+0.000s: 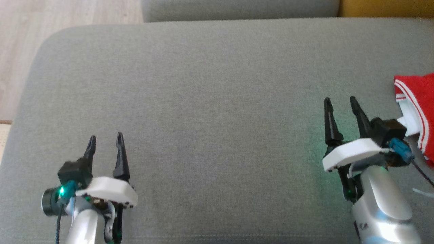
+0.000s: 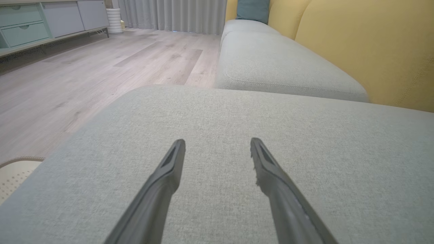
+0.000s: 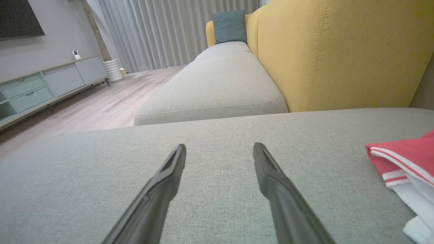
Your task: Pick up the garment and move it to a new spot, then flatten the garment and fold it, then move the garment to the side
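The left gripper (image 1: 105,135) hovers low over the seat with its two dark fingers spread apart and nothing between them. Far off to its right, the right gripper (image 1: 340,99) has its fingers parted the same way and is also empty. The garment (image 1: 415,98) lies just to the right of the right gripper, beside its wrist and clear of the fingertips, and part of it runs out of the head view. It is red cloth with white stripes along an edge and a white layer showing underneath, bunched into loose layers. It looks light, soft and limp, so it should sag and drape as soon as it is lifted, and it could slide off smooth fingers if only a thin fold is caught. The striped hem nearest the right gripper looks like the best place to pinch, taking all the layers there rather than just the top one. The grey seat cushion (image 1: 203,84) under both grippers is broad, flat and woven, with enough give that fingertips could press in and snag the weave. Ahead of the left gripper, to its left, are pale wood floor (image 2: 101,67) and a low cabinet (image 2: 40,20), then grey curtains (image 2: 176,13). Straight ahead is a second seat cushion (image 2: 278,64) with a teal pillow (image 2: 252,10) at its far end, and a yellow backrest (image 2: 373,51) rises to the right.
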### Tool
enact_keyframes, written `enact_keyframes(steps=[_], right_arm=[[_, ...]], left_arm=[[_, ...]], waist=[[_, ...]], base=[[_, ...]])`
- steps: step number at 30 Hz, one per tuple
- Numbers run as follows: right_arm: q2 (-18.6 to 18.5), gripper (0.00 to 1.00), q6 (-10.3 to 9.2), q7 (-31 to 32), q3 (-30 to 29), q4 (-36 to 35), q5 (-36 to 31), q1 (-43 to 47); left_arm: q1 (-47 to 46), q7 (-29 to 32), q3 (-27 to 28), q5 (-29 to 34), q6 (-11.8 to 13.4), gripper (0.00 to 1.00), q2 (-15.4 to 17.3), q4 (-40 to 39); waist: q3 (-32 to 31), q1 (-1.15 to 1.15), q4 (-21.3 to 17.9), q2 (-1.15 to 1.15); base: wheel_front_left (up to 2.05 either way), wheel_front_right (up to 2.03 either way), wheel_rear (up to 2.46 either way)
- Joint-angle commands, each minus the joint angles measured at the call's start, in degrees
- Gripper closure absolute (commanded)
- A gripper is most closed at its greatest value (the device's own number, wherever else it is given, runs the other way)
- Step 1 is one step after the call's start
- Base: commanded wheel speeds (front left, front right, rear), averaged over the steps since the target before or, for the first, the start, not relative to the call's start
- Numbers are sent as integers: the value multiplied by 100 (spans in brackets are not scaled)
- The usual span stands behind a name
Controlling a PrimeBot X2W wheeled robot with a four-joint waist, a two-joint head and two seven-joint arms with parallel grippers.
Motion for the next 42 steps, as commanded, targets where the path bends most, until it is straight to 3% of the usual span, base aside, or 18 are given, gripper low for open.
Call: enact_keyframes(steps=[1,9,10,15,42], right_arm=[[46,0,-5,-38,162,-173,57,-42],[47,0,-5,-38,257,-263,196,78],[8,100,0,0,98,-39,174,142],[29,100,0,60,54,177,304,340],[33,100,-1,496,-99,-370,2099,644]], left_arm=[[-58,-34,172,36,42,0,74,-192],[46,-34,241,-87,-127,0,73,-85],[204,1,18,-79,-109,100,-3,108],[249,62,37,-210,-123,100,-47,390],[254,498,215,-2023,-305,100,-21,132]], waist=[[-96,0,65,0],[-182,0,65,0],[-187,0,69,0],[-199,0,66,0],[-309,0,28,0]], base=[[0,0,0],[0,0,0],[0,0,0],[0,0,0],[0,0,0]])
